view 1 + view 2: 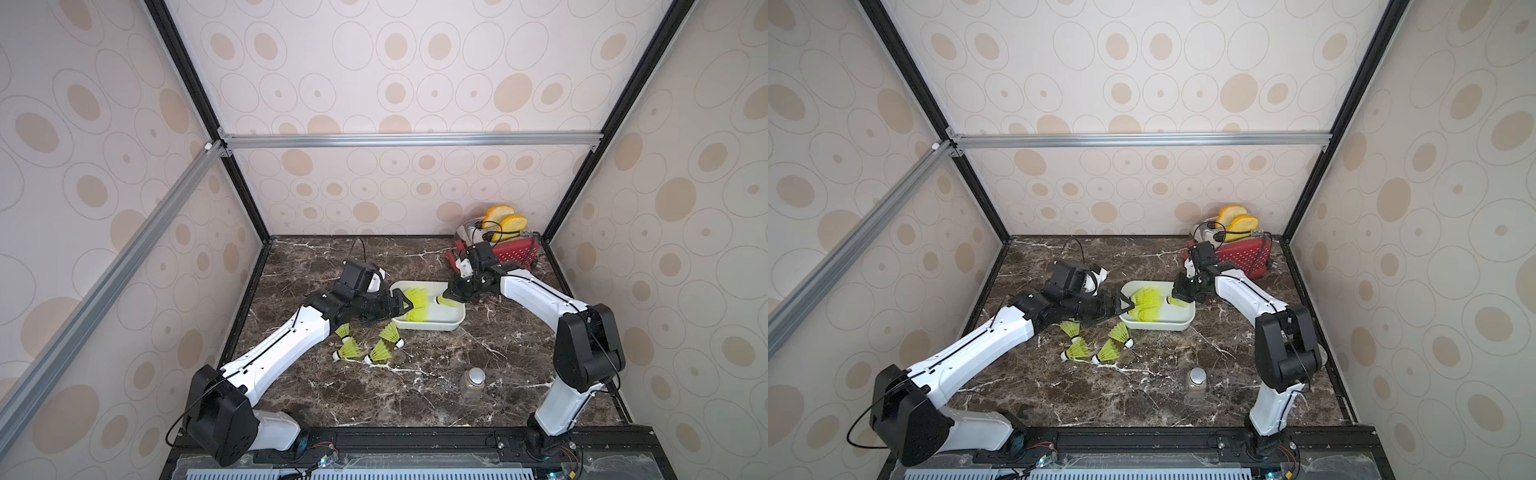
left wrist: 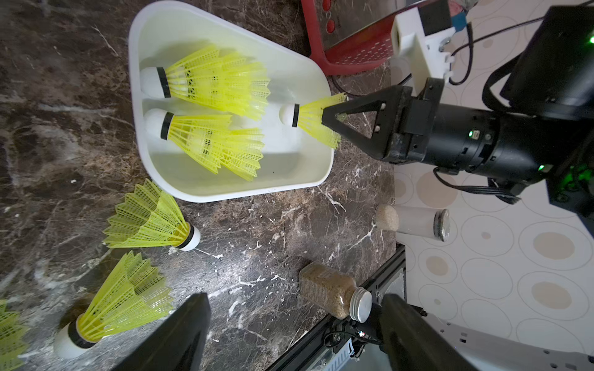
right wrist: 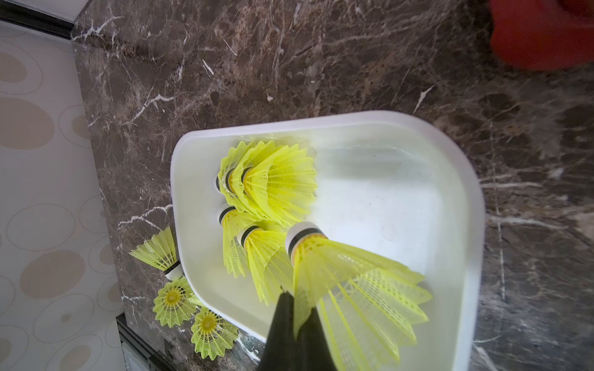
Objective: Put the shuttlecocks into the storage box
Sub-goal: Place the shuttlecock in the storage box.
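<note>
As both top views showed, the right gripper [image 1: 445, 299] pinched a shuttlecock [image 1: 440, 300] over the storage box [image 1: 432, 326]. The left gripper [image 1: 409, 305] hung with jaws apart at the box's left end, with four loose shuttlecocks [image 1: 380, 352] on the table [image 1: 498, 353]. The left wrist view showed stacked shuttlecocks [image 2: 218, 83] inside the box; the right wrist view showed the jaws clamped on the skirt's edge.

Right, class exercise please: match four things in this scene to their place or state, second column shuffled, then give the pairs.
1 right pincer
2 left pincer
3 jar
4 toaster

a open, holding nothing
b back right corner, bread in it
c shut on a shuttlecock over the storage box
d upright near the table's front

Pairs: 1-c, 2-a, 3-d, 4-b
</note>
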You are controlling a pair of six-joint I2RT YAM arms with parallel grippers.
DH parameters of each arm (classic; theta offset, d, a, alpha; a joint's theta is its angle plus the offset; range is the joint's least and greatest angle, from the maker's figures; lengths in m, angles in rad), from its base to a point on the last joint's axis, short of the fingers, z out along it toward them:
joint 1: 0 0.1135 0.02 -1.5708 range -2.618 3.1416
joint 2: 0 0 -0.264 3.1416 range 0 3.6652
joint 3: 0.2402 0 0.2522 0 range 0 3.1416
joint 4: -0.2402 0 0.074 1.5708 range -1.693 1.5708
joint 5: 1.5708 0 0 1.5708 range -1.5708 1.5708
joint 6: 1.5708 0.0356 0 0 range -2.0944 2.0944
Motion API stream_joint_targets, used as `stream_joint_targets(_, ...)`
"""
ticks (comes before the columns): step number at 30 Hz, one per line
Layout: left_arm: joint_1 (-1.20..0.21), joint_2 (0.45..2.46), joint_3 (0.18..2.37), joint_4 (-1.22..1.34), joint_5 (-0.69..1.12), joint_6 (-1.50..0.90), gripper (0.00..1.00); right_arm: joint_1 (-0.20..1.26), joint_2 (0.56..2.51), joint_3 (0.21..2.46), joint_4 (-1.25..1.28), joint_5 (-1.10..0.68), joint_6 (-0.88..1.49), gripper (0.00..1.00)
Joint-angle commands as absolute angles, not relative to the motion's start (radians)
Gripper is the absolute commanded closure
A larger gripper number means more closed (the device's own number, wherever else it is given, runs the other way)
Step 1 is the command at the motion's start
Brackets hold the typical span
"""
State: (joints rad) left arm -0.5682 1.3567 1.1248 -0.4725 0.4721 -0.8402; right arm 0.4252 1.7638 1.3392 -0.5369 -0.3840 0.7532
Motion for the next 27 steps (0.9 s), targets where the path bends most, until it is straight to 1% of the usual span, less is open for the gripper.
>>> stream_joint_targets(1,-0.566,1.359,1.164,-0.468,0.462,-0.822,0.14,0.426,1.743,1.318,-0.568,-0.426,0.762,1.0)
stream_joint_targets(13,-0.567,1.378,1.173,-0.48,0.451,-0.816,0.14,0.491,1.731,1.251,-0.509,-0.481,0.813,1.0)
stream_joint_targets(16,-0.568,1.382,1.173,-0.502,0.438,-0.815,0.16,0.494,1.727,1.229,-0.471,-0.491,0.836,1.0)
stream_joint_targets(27,-0.57,1.373,1.156,-0.507,0.438,-0.81,0.15,0.494,1.769,1.173,-0.266,-0.557,0.948,1.0)
